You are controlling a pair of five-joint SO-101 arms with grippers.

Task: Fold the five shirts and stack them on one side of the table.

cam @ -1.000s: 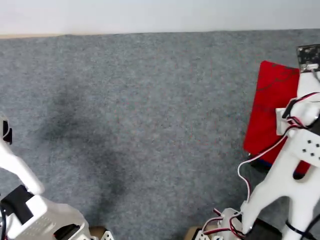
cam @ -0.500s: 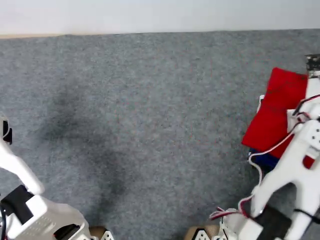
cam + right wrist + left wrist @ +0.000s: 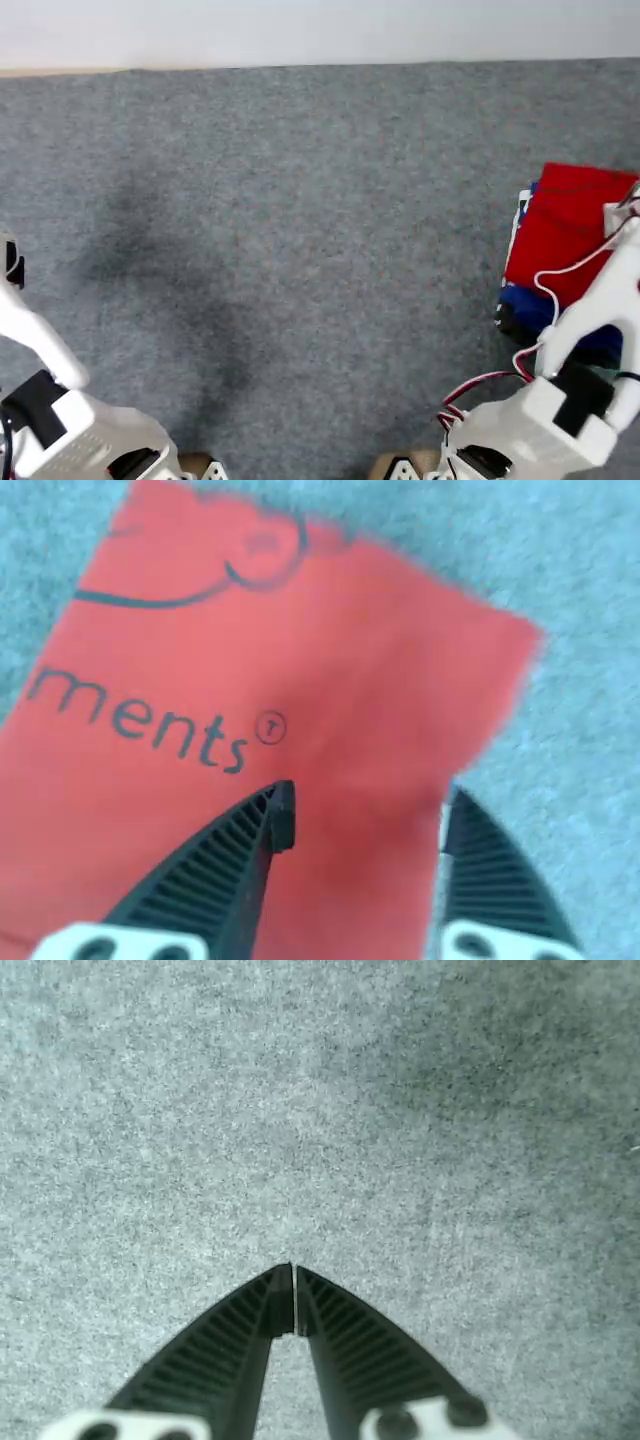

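stack: the folded shirts are sitting at the right side of the table, about mid-depth. The red shirt is lying on top, a blue shirt is poking out at the near-left corner, and a sliver of white is showing along the left edge. Can't count all five from here.
right gripper: hanging over the red shirt with its jaws apart and nothing between them. Can't tell if the tips are touching the cloth.
left gripper: jaws pressed together on nothing, pointing at bare grey cover on the near left.
progress: I'm guessing this is heading toward done, since no loose shirt is lying out on the grey.
what could go wrong: if those open tips are dragging on the top shirt when the arm pulls away, the red one is going to slide or unfold, and the layers under it aren't lining up perfectly as is. The white wire is dangling across the red cloth too, so it could be snagging a fold.
edges: the stack is running out past the right edge of the high view, so I can't see how much table is left beyond it. The right arm is crossing its near-right part.
open room: everything left of the stack is bare, all the way to the left arm in the near-left corner and back to the far edge.
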